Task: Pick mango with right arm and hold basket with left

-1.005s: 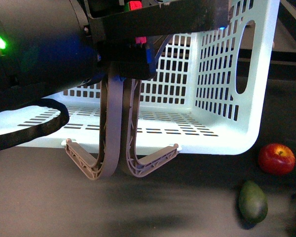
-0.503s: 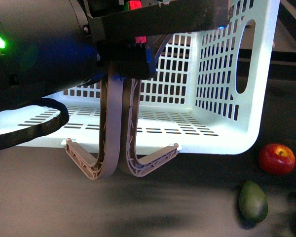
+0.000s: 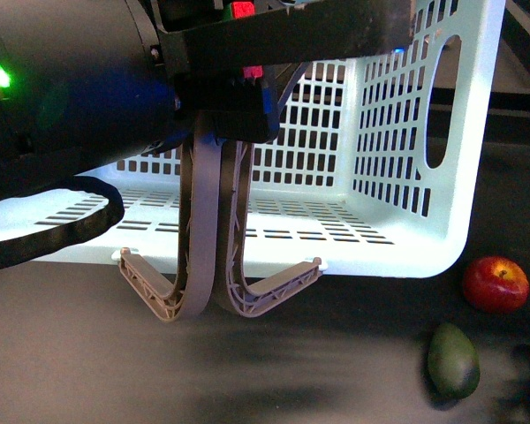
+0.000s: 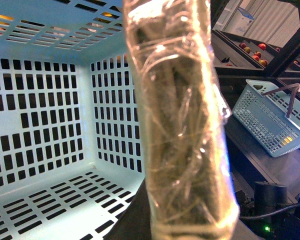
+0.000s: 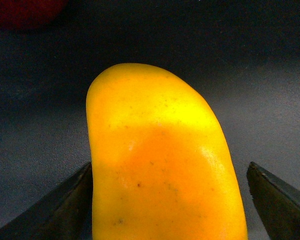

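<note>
left gripper (image 3: 223,115) apparently clamped; right gripper (image 5: 170,167) with jaws spread.

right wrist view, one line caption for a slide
Yellow-orange mango centred in the open right claw, dark tabletop behind

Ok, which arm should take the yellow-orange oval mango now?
Right. The right gripper has open jaws either side of the mango; the left gripper holds the turquoise slotted plastic basket by its grey handles.
</note>
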